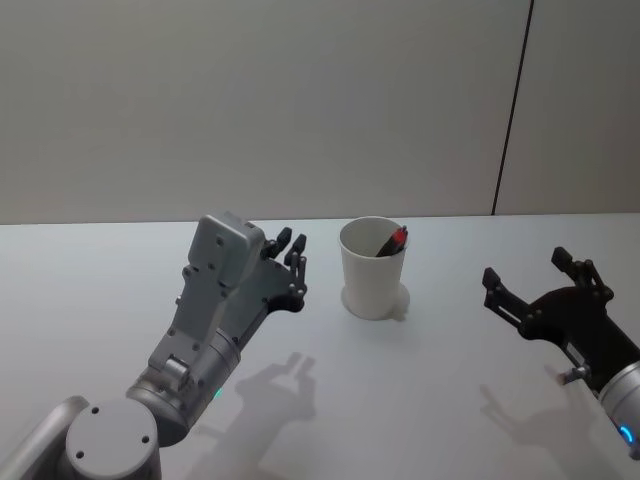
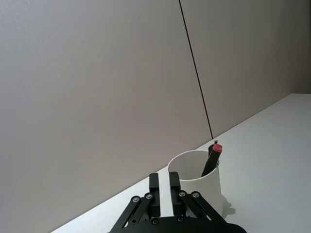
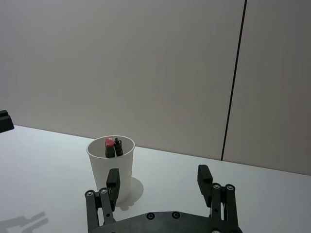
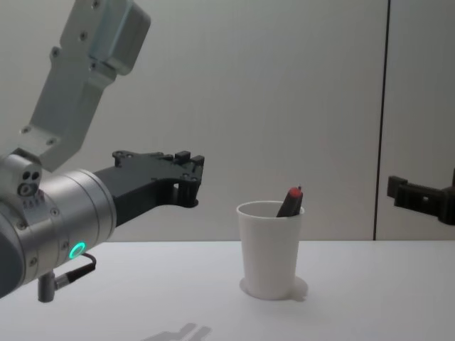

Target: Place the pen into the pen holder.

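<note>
Head view: you've got the pen [image 1: 392,241] standing inside the pen holder [image 1: 372,275], red cap up, leaning on the rim's far right side. The holder sits upright on the white table [image 1: 420,400], mid-scene. Left gripper [image 1: 293,262] hangs just to the cup's left, fingers close together, nothing between them, not touching the cup. Right gripper [image 1: 535,282] is well off to the right, fingers spread wide, empty.

Left wrist view: your left gripper's fingers [image 2: 154,188] sit nearly together with a narrow gap, gripping nothing. The holder is just beyond them, pen tip poking above the rim.

Right wrist view: right gripper's fingers [image 3: 113,180] are set far apart and empty. The cup stands past them, with the pen's red cap and a dark end at the rim.

Chest view: left gripper is raised above table level, left of the holder and clear of it. Right gripper shows at the right edge, apart from the cup.
</note>
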`<move>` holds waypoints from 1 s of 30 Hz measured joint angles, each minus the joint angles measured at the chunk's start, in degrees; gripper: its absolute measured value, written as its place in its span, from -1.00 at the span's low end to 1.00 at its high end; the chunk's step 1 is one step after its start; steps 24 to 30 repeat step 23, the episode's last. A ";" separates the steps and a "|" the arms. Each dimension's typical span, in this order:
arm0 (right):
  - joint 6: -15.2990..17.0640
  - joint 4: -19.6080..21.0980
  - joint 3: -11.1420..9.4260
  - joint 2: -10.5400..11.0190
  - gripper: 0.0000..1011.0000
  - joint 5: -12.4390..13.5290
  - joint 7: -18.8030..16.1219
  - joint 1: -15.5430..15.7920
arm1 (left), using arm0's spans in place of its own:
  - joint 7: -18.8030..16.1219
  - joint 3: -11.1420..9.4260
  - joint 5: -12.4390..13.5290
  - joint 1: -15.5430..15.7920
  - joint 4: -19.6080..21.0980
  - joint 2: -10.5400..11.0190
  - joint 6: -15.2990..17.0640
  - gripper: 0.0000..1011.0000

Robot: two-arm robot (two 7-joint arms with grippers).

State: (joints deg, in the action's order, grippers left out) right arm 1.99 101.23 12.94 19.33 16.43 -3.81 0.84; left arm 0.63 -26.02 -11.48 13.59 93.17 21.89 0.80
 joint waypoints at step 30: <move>-0.05 -0.01 0.01 0.00 0.98 0.04 -0.03 0.00 | 0.00 0.00 0.00 0.00 0.00 0.00 0.00 -0.74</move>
